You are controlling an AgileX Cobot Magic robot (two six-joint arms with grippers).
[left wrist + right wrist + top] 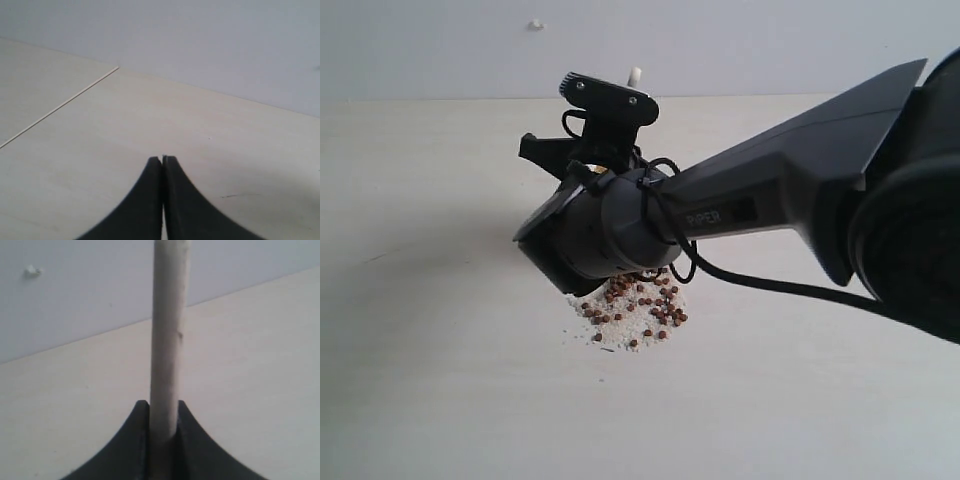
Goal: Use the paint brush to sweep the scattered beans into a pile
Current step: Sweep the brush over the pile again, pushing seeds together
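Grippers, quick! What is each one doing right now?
Left gripper: closed, holding nothing.
Right gripper: closed on the brush handle.

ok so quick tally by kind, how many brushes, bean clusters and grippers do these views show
paint brush: 1
beans: 1 cluster, single beans too many and partly hidden to count
grippers: 2, the left gripper shut and empty, the right gripper shut on the brush handle
total: 4
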